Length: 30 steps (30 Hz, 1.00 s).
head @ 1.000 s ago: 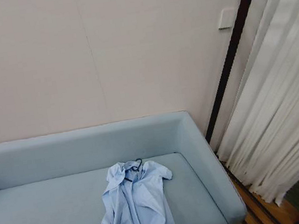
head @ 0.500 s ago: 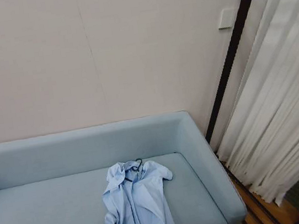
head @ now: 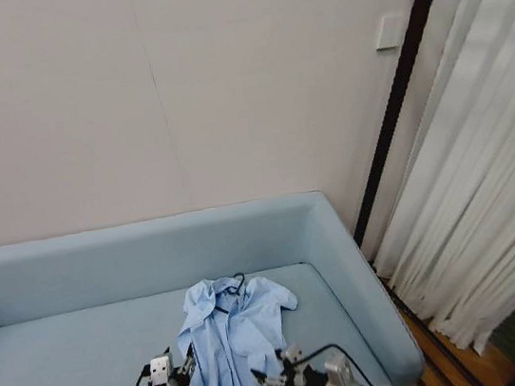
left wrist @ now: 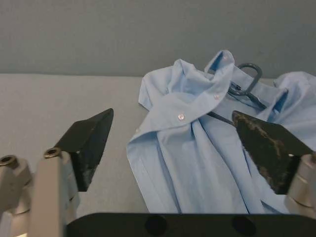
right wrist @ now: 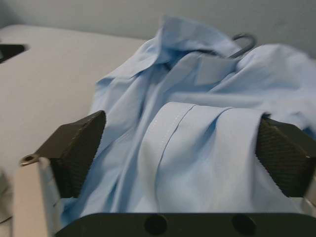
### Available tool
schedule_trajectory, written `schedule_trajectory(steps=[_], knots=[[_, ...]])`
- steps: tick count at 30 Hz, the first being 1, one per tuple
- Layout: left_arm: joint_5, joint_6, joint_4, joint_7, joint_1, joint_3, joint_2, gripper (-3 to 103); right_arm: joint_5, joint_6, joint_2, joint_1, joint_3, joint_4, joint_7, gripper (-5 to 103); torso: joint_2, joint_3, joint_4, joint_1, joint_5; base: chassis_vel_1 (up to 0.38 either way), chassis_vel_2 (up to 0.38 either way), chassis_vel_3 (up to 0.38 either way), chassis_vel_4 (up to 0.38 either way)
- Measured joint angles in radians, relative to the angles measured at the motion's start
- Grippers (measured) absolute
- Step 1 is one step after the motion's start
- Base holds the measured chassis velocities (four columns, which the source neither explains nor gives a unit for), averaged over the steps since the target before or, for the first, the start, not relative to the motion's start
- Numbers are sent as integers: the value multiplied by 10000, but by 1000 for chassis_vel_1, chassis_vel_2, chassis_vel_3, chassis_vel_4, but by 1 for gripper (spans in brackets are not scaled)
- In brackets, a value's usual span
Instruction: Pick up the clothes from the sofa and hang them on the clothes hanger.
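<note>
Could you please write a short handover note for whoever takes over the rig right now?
The shirt lies crumpled on the sofa seat, with a hanger hook poking out at its collar.
The left gripper is open, low at the shirt's left edge, holding nothing.
The right gripper is open over the shirt's lower part, holding nothing.
The rack stands past the sofa's right end.
Done: both grippers are at the shirt.
Left: grasp it, lift it and hang it on the rack.
</note>
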Motion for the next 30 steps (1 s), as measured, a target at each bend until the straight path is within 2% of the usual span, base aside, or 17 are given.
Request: schedule_trajectory(steps=[2,3,4,7,11,13,15,17,21,22,23,26,30], knots=[[-354,-12,297,-66,-451,-107,217,92,200,-1,360,1139,-111,-1062,-122,97,0,1,-1,1,-3,0,0,0,0],[-441,-1,436,-66,-628,-141,298,92,310,-9,577,1629,-185,-1525,-173,97,-1,2,-2,1,2,0,0,0,0],[-504,23,548,-69,-768,-168,365,97,466,-51,760,2079,-250,-1884,-193,99,-1,2,2,3,1,0,0,0,0],[-619,87,659,-76,-956,-183,476,100,781,-119,952,2715,-351,-2274,-131,100,0,2,6,3,-2,0,0,0,0],[-668,208,666,-78,-1012,-181,521,100,956,-230,714,2589,-383,-2058,-94,100,-1,0,2,3,-1,0,0,0,0],[-670,239,664,-77,-1051,-143,512,100,915,-269,302,1988,-335,-1649,-103,102,0,-1,-3,2,-1,0,0,0,0],[-670,259,665,-75,-1133,-82,514,100,766,-273,-59,1335,-244,-1235,-96,94,0,-2,-6,0,1,0,0,0,0],[-671,269,671,-72,-1180,-51,526,100,716,-274,-189,1092,-205,-1022,-60,94,0,-2,-6,0,2,0,0,0,0],[-703,309,679,-66,-1317,14,621,100,689,-302,-872,-22,-65,548,541,72,0,-2,-2,0,1,0,0,0,0],[-703,309,679,-66,-1317,14,621,100,689,-302,-872,-22,-65,548,541,72,0,-2,-2,0,1,0,0,0,0],[-710,312,670,-64,-1322,14,629,100,708,-328,-999,-256,-53,1017,643,66,0,-3,-1,0,2,0,0,0,0],[-715,314,650,-59,-1311,13,633,100,830,-423,-1228,-745,-113,1927,943,61,2,-3,-1,-1,-1,0,0,0,0],[-707,314,513,-47,-1192,5,614,100,911,-747,-1565,-1830,-290,3151,1190,39,2,-3,0,-1,1,0,0,0,0]])
